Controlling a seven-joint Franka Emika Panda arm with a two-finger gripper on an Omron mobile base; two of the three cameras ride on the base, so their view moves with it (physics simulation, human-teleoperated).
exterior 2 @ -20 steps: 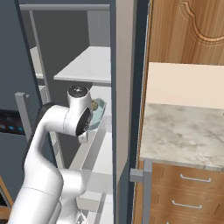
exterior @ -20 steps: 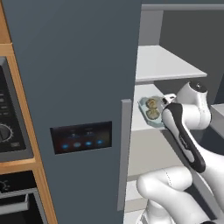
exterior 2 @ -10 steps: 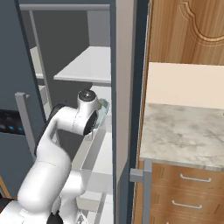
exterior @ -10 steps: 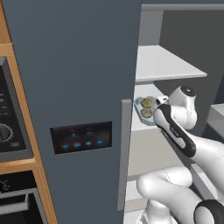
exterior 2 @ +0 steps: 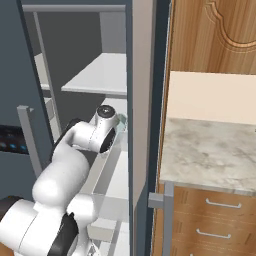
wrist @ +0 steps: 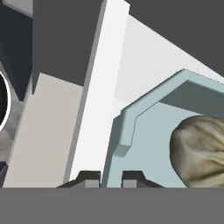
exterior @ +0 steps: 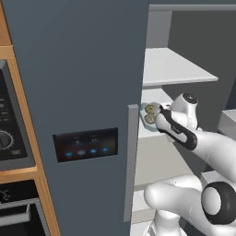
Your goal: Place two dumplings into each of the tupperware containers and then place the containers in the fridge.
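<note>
My gripper (wrist: 110, 178) is shut on the rim of a pale blue-teal tupperware container (wrist: 144, 131), with one finger on either side of its wall. A lumpy tan dumpling (wrist: 200, 151) lies inside it. From the left base view, the container (exterior: 146, 115) carries two dumplings (exterior: 150, 109) and sits over the fridge's middle white shelf (exterior: 152, 131), just past the edge of the slate fridge door (exterior: 73, 73). The gripper (exterior: 158, 119) holds the container's near side. Whether the container rests on the shelf is unclear.
An upper white shelf (exterior: 177, 69) hangs close above the container. The door's grey bar handle (exterior: 131, 161) stands left of the arm. A wood-framed oven (exterior: 11, 143) is at far left. A marble counter (exterior 2: 210, 150) with drawers lies right of the fridge.
The arm has reached further into the fridge, carrying the container with its dumplings leftward toward the door edge in the left base view. The grip is unchanged.
</note>
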